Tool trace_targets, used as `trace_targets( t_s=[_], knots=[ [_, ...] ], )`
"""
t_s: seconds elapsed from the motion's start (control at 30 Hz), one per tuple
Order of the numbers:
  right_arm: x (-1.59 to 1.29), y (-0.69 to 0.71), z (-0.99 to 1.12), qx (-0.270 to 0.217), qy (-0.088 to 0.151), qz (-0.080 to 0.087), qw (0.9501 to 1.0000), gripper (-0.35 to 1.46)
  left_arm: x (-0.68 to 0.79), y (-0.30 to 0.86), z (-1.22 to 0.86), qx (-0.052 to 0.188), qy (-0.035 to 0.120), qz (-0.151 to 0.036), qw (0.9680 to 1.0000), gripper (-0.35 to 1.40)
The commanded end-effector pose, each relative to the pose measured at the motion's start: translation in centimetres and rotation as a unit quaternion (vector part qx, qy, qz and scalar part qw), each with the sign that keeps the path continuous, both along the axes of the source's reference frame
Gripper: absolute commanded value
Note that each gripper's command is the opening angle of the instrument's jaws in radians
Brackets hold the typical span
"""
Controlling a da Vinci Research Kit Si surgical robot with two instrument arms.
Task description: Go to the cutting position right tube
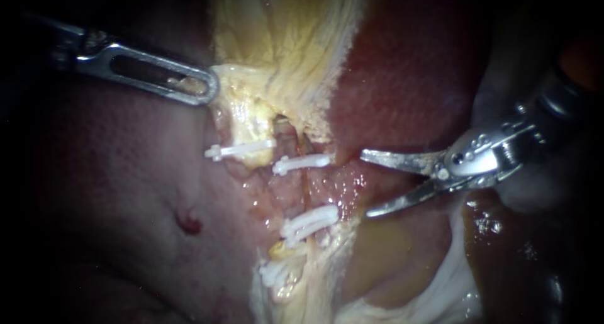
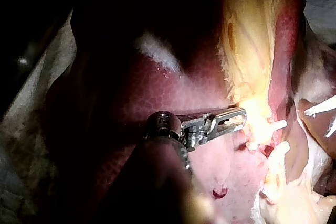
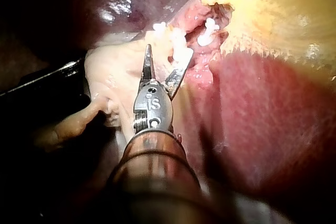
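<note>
Standing beside the right tube (image 1: 319, 187), the right instrument (image 1: 366, 183) is seen, jaws apart; yellow tissue (image 1: 251, 113) is clamped by the left instrument (image 1: 202, 86).

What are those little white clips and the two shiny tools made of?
The white clips look like matte plastic: opaque, no glint. My left instrument, holding yellow tissue, and right instrument look like polished metal, silvery with bright highlights. Looks alone cannot confirm.
</note>
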State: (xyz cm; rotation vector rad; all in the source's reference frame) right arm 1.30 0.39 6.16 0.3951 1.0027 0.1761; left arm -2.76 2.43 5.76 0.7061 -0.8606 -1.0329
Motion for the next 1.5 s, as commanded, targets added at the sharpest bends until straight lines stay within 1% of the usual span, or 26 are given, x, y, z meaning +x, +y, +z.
trace_targets(
  t_s=[0.03,0.13,0.27,0.37,0.47,0.57,0.7,0.8,0.9,1.1,1.23,1.33,1.4,1.5],
  knots=[
    [0.02,-0.05,0.05,0.01,0.001,-0.002,0.9999,1.44,0.0,0.0,0.0,0.0,0.001,0.0,1.0,-0.35],
    [0.09,-0.16,0.17,0.028,-0.001,-0.007,0.9996,1.44,0.0,0.0,0.0,0.0,0.001,0.0,1.0,-0.35],
    [0.17,-0.3,0.4,0.053,-0.021,-0.019,0.9982,1.44,-0.01,0.0,0.0,0.0,0.001,0.0,1.0,-0.35],
    [0.2,-0.34,0.57,0.071,-0.032,-0.02,0.9968,1.44,-0.01,0.0,0.0,0.0,0.001,0.0,1.0,-0.35],
    [0.22,-0.34,0.72,0.088,-0.037,-0.013,0.9954,1.44,-0.01,0.0,0.01,0.0,0.001,0.0,1.0,-0.35],
    [0.23,-0.31,0.85,0.097,-0.045,-0.011,0.9942,1.44,-0.02,0.0,0.01,0.0,0.0,0.001,1.0,-0.35],
    [0.26,-0.29,1.02,0.105,-0.056,-0.014,0.9928,1.44,-0.02,0.0,0.02,0.0,0.001,0.001,1.0,-0.35],
    [0.3,-0.29,1.13,0.111,-0.057,-0.016,0.9921,1.44,-0.03,0.0,0.02,0.0,0.001,0.0,1.0,-0.35],
    [0.38,-0.29,1.2,0.119,-0.056,-0.024,0.9911,1.44,-0.03,-0.01,0.02,0.0,0.001,0.0,1.0,-0.35],
    [0.58,-0.27,1.27,0.137,-0.026,-0.034,0.9897,1.44,-0.03,-0.01,0.03,0.0,0.0,0.002,1.0,-0.35],
    [0.69,-0.28,1.32,0.143,-0.013,-0.044,0.9887,1.44,-0.03,0.0,0.03,0.0,0.0,0.002,1.0,-0.35],
    [0.73,-0.29,1.34,0.16,0.01,-0.047,0.986,1.44,-0.03,0.0,0.03,0.0,0.0,0.002,1.0,-0.35],
    [0.76,-0.29,1.36,0.165,0.019,-0.054,0.9846,1.44,-0.04,0.0,0.04,0.0,0.0,0.002,1.0,-0.35],
    [0.79,-0.28,1.37,0.172,0.041,-0.066,0.9819,1.44,-0.04,0.0,0.05,0.0,0.0,0.002,1.0,-0.35]
  ],
)
